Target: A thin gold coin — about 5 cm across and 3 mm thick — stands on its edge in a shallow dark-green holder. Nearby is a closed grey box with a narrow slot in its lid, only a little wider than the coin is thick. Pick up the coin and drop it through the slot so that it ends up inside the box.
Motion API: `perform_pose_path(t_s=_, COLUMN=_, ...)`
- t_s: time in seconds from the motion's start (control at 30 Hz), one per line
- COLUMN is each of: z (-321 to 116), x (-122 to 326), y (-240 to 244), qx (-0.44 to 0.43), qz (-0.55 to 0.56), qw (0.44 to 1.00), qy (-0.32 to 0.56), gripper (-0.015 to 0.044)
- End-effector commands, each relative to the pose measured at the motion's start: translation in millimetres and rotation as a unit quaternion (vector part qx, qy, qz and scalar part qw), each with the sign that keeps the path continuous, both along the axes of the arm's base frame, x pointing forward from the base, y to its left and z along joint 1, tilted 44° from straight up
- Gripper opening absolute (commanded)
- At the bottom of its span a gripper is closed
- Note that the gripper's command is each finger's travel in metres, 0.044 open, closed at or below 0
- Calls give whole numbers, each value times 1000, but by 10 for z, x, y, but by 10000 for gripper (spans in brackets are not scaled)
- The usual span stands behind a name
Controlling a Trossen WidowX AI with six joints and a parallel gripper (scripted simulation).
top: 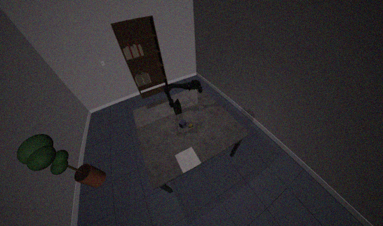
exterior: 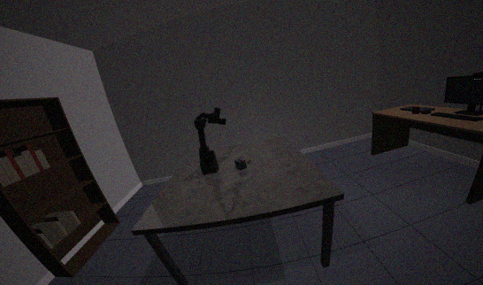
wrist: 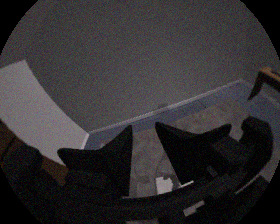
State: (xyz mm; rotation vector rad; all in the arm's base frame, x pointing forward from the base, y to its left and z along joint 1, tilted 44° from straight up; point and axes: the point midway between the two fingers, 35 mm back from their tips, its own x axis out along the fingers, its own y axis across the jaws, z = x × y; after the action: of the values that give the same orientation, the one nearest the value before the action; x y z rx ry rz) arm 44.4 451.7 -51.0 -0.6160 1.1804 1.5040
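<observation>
The closed box (top: 182, 123) (exterior: 241, 165) is a small dark grey-blue block on the table. Its slot is too small to make out. The gold coin (top: 191, 125) (exterior: 249, 162) is a small yellow spot close beside it; the dark-green holder cannot be told apart in the dim light. My gripper (top: 200, 90) (exterior: 225, 121) (wrist: 144, 126) is partly open with nothing between its fingers. It is high above the table, well away from the coin and box. Neither coin nor box can be made out in the wrist view.
The stone-coloured table (top: 215, 135) (exterior: 276, 195) carries the arm's base (exterior: 208, 162) and a white sheet (top: 188, 159) near its edge. A bookshelf (top: 139, 38) (exterior: 37, 186) stands by the wall. A potted plant (top: 90, 175) and a desk (exterior: 435, 121) with a monitor stand apart from the table.
</observation>
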Motion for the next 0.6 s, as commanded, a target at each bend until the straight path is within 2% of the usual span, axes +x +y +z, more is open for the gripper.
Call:
perform_pose_path(t_s=0.0, z=-114, x=351, y=-138, qx=-58, qz=-111, qw=992, qy=6, gripper=161)
perform_pose_path(t_s=0.13, z=-179, x=694, y=-294, qx=-107, qz=-227, qw=968, qy=10, gripper=161)
perform_pose_path(t_s=0.2, z=-231, x=1003, y=-466, qx=-148, qz=-333, qw=931, qy=12, gripper=161)
perform_pose_path(t_s=0.33, z=-298, x=1575, y=-894, qx=-212, qz=-535, qw=818, qy=8, gripper=161)
perform_pose_path(t_s=0.57, z=-302, x=2221, y=-1610, qx=-252, qz=-760, qw=599, qy=-16, gripper=161)
